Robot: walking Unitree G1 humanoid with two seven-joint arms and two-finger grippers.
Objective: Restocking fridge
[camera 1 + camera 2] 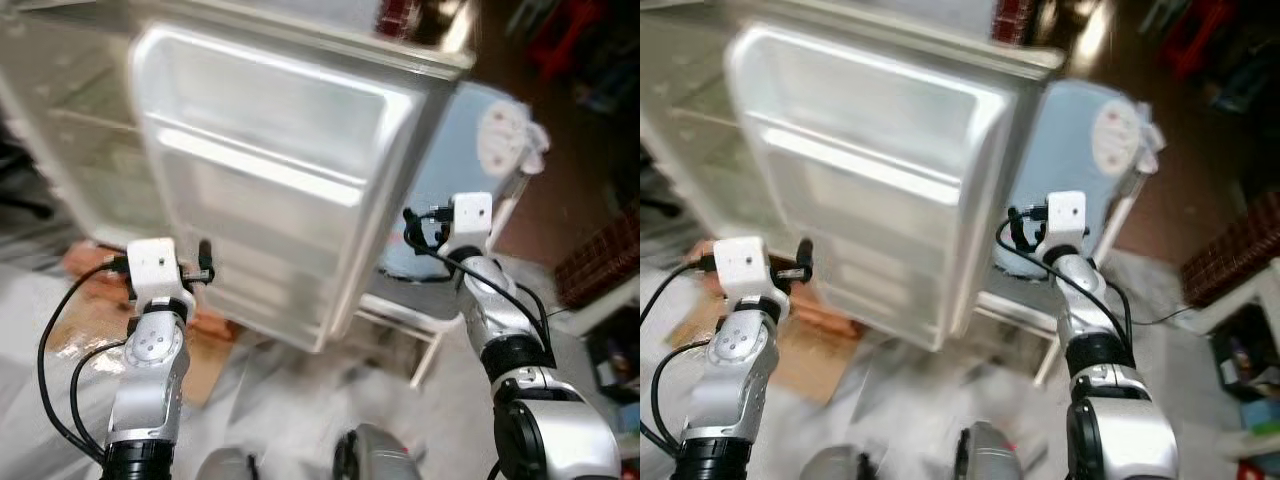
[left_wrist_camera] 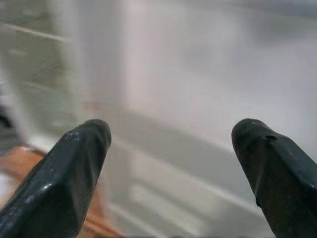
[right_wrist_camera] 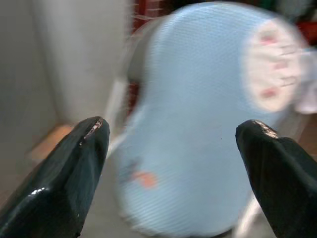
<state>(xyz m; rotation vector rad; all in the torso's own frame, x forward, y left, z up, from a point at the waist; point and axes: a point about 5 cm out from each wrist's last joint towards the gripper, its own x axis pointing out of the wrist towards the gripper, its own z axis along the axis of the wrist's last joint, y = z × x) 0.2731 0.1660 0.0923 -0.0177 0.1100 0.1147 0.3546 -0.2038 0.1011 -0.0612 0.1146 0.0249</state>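
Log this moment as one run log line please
fridge door: open, shelves bare | left gripper: open, facing door | right gripper: open, facing blue seat | view: blurred

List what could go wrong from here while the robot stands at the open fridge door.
1. The head views are blurred, so the robot is likely moving; the left gripper, fingers open and empty, is close to the open fridge door and might knock it.
2. The right gripper, open too, points at the light blue chair beside the door; the arm may snag its frame.
3. Cardboard lies on the floor by the door, a possible slip underfoot.
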